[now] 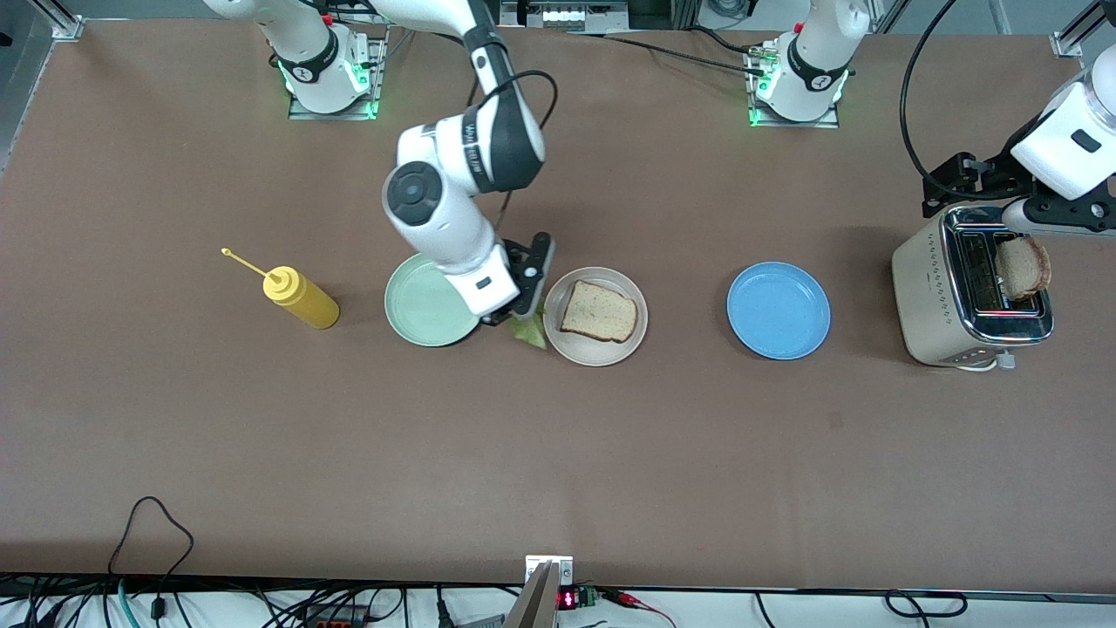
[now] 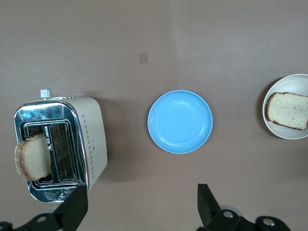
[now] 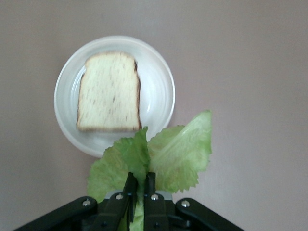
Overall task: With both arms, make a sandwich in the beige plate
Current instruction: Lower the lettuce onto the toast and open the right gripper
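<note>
**Lettuce Held Up Beside the Beige Plate**

We see the right gripper [image 3: 138,192], fingers pinched shut on a crinkled green lettuce leaf [image 3: 163,156], hanging in the air between the mint-green plate [image 1: 425,305] and the beige plate [image 1: 595,316] — the leaf's tip shows just beside the beige plate's rim. One bread slice [image 1: 598,311] lies flat on the beige plate, near the middle of the table. Toward the left arm's end stands a blue plate [image 1: 779,310], and past it a cream toaster [image 1: 935,296] with the second bread slice [image 1: 1024,268] sticking up from a slot. The left gripper [image 2: 142,204] hovers over the table by the toaster — its fingers spread wide, holding nothing. A yellow squeeze bottle [image 1: 299,296] lies toward the right arm's end.
</note>
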Action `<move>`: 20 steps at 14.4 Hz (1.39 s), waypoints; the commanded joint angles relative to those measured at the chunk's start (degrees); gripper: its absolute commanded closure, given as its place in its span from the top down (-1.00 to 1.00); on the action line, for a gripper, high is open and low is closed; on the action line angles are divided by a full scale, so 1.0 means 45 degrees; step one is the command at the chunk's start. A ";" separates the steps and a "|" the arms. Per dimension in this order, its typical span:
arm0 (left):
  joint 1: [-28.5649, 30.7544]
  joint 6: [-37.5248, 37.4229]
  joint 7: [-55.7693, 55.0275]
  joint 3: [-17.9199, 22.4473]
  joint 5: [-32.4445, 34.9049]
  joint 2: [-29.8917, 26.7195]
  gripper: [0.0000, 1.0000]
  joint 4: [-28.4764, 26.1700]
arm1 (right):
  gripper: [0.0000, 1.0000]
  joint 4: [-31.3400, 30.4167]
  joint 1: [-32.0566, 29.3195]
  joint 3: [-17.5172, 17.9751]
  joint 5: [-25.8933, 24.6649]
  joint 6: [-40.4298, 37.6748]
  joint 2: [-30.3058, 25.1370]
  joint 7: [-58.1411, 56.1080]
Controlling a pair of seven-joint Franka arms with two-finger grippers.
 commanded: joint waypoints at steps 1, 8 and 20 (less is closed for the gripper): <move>0.0021 -0.0301 0.0075 0.0036 -0.0138 0.0191 1.00 0.0443 | -1.00 0.0366 -0.0351 0.1296 0.0070 0.1716 0.0214 0.0961; 0.0041 -0.0301 0.0076 0.0036 -0.0119 0.0191 1.00 0.0423 | -1.00 0.1381 -0.0372 0.2667 0.0070 0.4083 0.1424 0.3579; 0.0079 -0.0515 0.0095 0.0036 -0.0138 0.0191 1.00 0.0423 | 1.00 0.1323 -0.0196 0.3254 0.0089 0.5179 0.1718 0.3933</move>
